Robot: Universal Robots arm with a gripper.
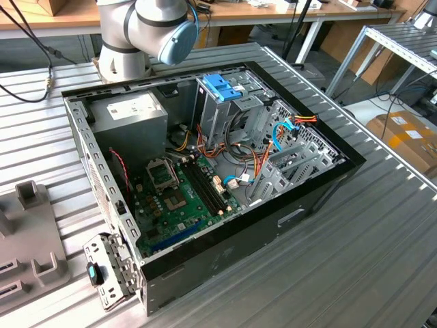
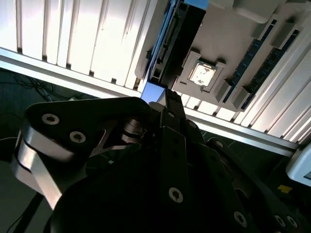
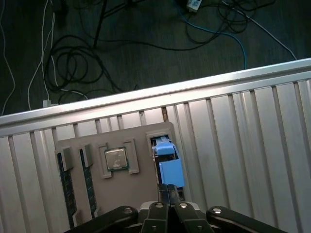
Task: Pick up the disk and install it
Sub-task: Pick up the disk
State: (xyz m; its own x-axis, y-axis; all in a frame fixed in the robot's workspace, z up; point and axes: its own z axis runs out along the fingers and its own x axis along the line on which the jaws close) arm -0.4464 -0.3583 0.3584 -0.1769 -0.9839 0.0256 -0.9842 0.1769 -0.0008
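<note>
Exterior view first: the big ribbed aluminium tabletop (image 1: 382, 260) carries the open black steel computer case (image 1: 225, 253), lying on its side about mid-table with its green board and cable bundles showing.

In the first wrist view the flat grey moulded plastic tray (image 3: 133, 191) sits right up against the tabletop's edge. The arm's black gripper (image 3: 168, 188) hangs right at the tray's side slot. Standing in that slot is the flat silver-grey metal disk with light-blue plastic rails (image 3: 170, 172), close to the tray corner nearest the tabletop's edge. The gripper is shut on nothing, not clamped on the disk.

The small square silver processor chip (image 3: 115, 159) lies in its own pocket just beside the disk's slot.

For the pick itself, the grip probably wants to land square and centred on the hard flat sides. Those blue rails look smooth and a bit springy, so squeezing them alone could let the disk twist. The slot walls look like a snug fit, so a straight pull in line with the slot seems safest. Any tilt and the rails may bind on the tray or drag it along the slick ribs.
</note>
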